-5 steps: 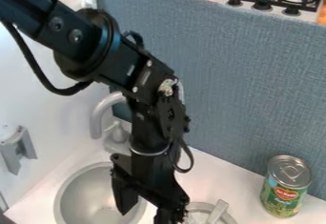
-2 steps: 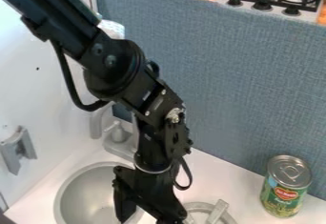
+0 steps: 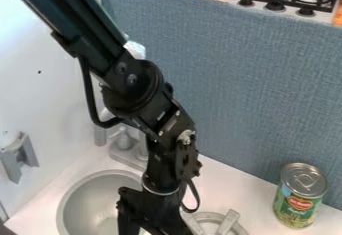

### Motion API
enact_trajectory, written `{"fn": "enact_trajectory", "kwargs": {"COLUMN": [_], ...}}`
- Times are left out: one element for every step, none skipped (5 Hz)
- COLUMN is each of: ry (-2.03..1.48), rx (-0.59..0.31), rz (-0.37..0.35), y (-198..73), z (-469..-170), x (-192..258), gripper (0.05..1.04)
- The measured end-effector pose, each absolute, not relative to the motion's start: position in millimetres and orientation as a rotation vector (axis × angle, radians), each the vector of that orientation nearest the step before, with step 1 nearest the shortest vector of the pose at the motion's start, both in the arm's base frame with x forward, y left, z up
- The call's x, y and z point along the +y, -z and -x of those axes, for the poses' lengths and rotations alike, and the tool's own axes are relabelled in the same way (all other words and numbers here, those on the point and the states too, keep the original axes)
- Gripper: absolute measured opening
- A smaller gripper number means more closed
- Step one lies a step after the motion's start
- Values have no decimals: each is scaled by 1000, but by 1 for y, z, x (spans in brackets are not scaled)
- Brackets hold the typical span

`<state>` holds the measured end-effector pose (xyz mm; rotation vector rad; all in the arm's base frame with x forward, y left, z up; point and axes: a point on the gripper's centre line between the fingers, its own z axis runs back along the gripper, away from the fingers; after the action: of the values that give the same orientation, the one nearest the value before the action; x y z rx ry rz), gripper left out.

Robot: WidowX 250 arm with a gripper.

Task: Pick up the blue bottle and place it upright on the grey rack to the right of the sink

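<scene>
The black gripper [image 3: 150, 224] hangs at the bottom edge of the camera view, over the right rim of the round grey sink [image 3: 83, 201]. Its lower end is cut off by the edge of the view, so whatever lies between its fingertips is hidden. Just right of the gripper is a round grey lid-like piece with a raised bar handle [image 3: 228, 222]. A tin can [image 3: 300, 195] with a green and yellow label stands upright on the white counter [image 3: 224, 186], well to the right of the gripper.
Behind the arm, a grey faucet [image 3: 123, 141] stands at the back of the sink. A blue-grey fabric panel [image 3: 247, 79] rises behind the counter. A grey bracket [image 3: 19, 156] sits on the white left wall. Beyond the panel is a stove [image 3: 287, 1].
The arm has shifted right in its upper part, and the gripper has moved lower, further past the bottom edge. The can and the sink have stayed put.
</scene>
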<state>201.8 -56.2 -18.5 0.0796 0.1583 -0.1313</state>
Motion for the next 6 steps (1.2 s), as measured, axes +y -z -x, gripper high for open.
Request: {"fn": "enact_trajectory", "kwargs": {"ry": [125,148,141,135,124,142], "rx": [168,161,138,139,110,46], "rz": [-91,-83,-57,-34,-22,-18], "y": [25,30,31,32,18,-15], "z": [-204,-206,-210,-207,-207,-208], "x": [-56,-56,-56,-55,-58,-71], "gripper": [988,902,610,363,340,340]}}
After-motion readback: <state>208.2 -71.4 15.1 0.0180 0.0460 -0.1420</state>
